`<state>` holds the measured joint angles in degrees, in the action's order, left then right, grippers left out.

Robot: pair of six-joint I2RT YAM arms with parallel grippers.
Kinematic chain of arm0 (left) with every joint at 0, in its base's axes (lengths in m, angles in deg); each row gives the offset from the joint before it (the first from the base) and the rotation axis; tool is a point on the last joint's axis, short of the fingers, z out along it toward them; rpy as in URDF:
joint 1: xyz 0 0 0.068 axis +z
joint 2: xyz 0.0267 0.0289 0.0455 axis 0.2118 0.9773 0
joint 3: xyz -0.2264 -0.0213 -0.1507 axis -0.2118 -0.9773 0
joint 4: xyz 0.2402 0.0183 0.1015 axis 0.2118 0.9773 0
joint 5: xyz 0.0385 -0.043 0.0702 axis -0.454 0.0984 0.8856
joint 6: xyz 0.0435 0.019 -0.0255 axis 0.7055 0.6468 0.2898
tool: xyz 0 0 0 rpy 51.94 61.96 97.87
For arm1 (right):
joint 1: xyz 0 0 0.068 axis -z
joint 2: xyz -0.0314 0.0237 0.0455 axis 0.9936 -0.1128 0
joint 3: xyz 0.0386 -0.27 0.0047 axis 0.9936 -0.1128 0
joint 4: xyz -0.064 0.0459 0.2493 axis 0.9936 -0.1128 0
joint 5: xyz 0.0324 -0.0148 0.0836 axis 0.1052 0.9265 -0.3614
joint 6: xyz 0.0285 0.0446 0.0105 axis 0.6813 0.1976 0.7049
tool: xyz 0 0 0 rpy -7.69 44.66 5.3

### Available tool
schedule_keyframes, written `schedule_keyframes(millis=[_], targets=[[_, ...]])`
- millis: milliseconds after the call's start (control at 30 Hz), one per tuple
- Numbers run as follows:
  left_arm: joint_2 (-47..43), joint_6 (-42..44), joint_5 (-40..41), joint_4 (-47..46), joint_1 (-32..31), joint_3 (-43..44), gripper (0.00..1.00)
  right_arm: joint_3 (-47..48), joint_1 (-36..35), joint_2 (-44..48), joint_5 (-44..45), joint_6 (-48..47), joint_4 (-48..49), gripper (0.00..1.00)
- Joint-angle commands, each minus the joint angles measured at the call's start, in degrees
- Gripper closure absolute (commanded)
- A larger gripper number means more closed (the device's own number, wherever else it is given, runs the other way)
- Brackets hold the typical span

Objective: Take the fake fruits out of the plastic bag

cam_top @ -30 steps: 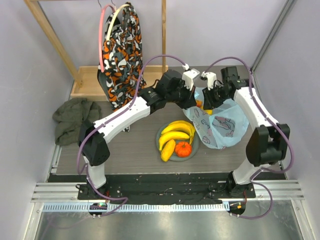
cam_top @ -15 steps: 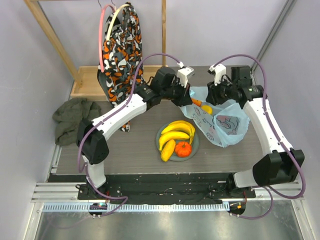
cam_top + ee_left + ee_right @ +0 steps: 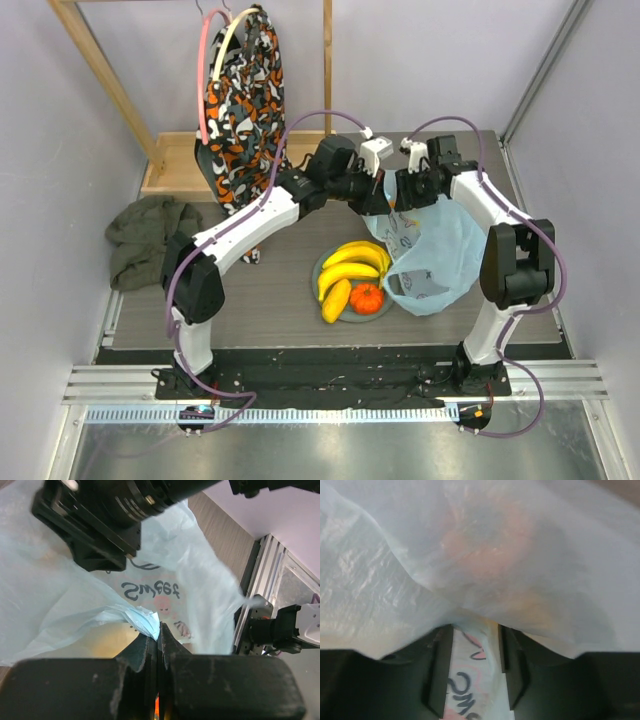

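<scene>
The bench (image 3: pixel 270 290) carries everything. On its right half slumps the plastic bag (image 3: pixel 440 250), with its mouth raised at the far-left corner where both arms meet. Just left of the bag is the plate (image 3: pixel 317 268), which holds the banana bunch (image 3: pixel 355 260), the single long fruit (image 3: pixel 336 300) and the small ribbed orange one (image 3: pixel 366 297). By that count the rounder fruits should be inside the bag. Your right wrist view shows a reddish blur (image 3: pixel 485 545) through the film, too hazy to name.

Your left claw (image 3: pixel 159 635) is pressed together on a fold of the bag's rim. Hold that pinch firm and lift it up and away to the left, so the mouth gapes rather than sags.

Your right claw (image 3: pixel 474 630) has its fingers apart. Printed film lies between them, more film drapes over the lens, and no fruit is in its grasp. Don't close here, or you'd likely catch only plastic. Go in through the open mouth and set a finger on each side of the fruit at its widest part. Close gently, since glossy round plastic will probably squirt free.
</scene>
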<state>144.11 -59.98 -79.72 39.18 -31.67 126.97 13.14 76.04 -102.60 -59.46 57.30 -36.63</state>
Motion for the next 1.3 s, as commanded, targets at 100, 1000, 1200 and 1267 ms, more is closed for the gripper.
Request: schedule_keyframes(millis=[100,1000,1200,1267], targets=[[-0.40,-0.18,-2.97,-2.93,-0.13,2.73,1.00,3.15,0.72,-1.39,7.73,3.55,6.22,0.42],[3.19,0.45,-2.81,-4.50,-3.39,8.07,1.00,-11.98,29.63,35.69,-12.82,-23.26,-13.62,0.36],[7.59,-6.76,-0.34,-8.10,-3.21,14.23,1.00,-8.63,26.13,32.28,-27.83,-28.26,-22.07,0.46],[8.39,-7.99,-0.60,-8.99,-3.21,14.50,1.00,-9.24,23.41,30.69,-28.63,-28.54,-22.87,0.54]])
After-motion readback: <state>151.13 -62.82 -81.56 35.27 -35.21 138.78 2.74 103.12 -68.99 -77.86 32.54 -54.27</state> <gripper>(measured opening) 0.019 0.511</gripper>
